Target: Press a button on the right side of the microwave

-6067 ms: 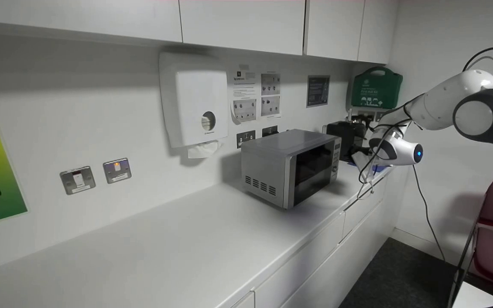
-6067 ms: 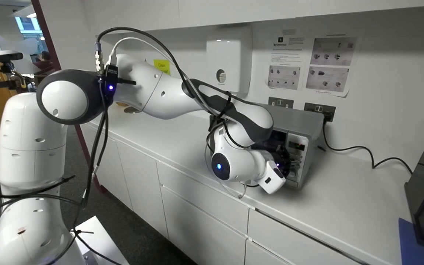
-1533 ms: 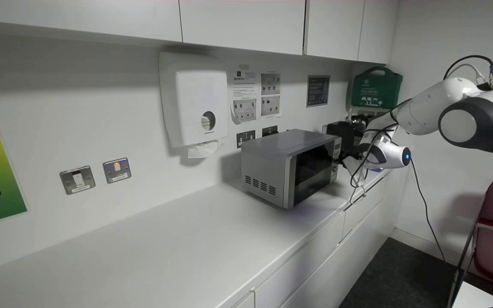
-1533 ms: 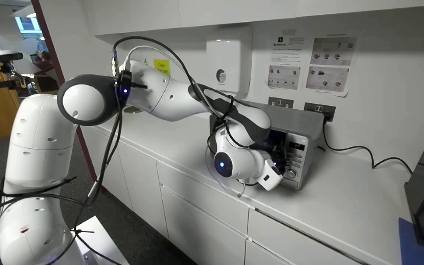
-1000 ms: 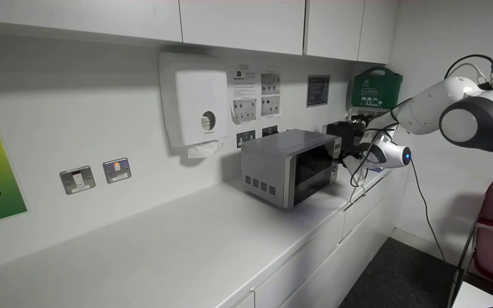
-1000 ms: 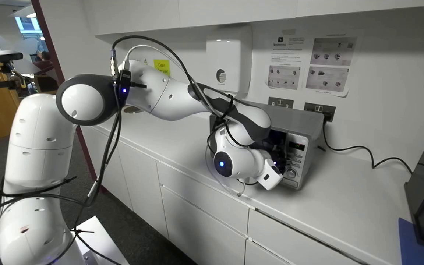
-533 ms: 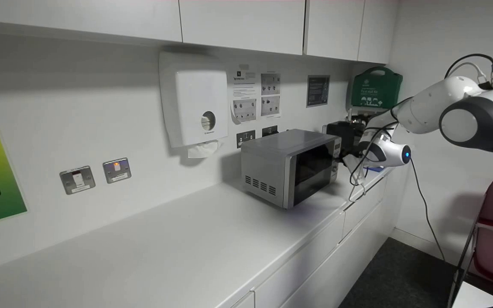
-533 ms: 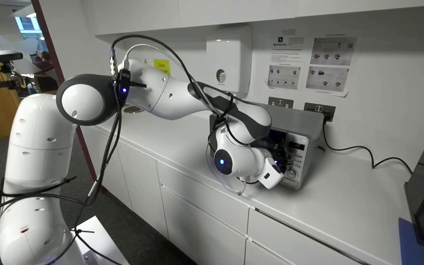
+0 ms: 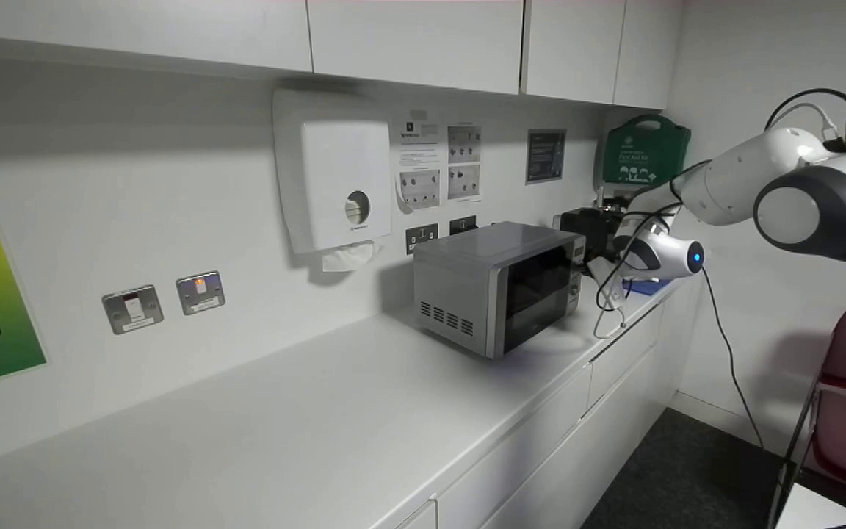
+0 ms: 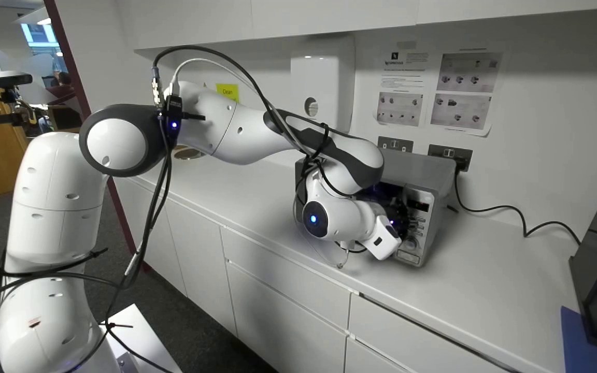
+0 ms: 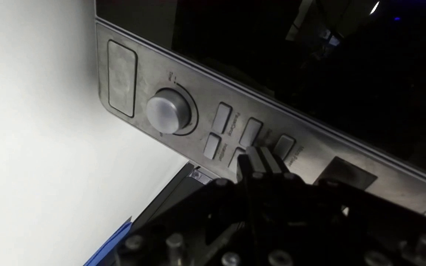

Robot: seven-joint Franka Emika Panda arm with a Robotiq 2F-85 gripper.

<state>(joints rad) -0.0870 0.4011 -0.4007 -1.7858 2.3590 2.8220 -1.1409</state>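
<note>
1 metal microwave [image 9: 498,288], cylindrical knob [image 11: 167,112], black pincer [image 11: 260,152] — pressed together — near oblong buttons [image 11: 222,117]

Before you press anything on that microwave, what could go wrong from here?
In the wrist view the closed end effector overlaps closely set buttons, so a small drift could press the wrong one. It also hides part of the control panel, so contact may be hard to judge. And the microwave stands on the counter; a hard push might slide it back.
</note>
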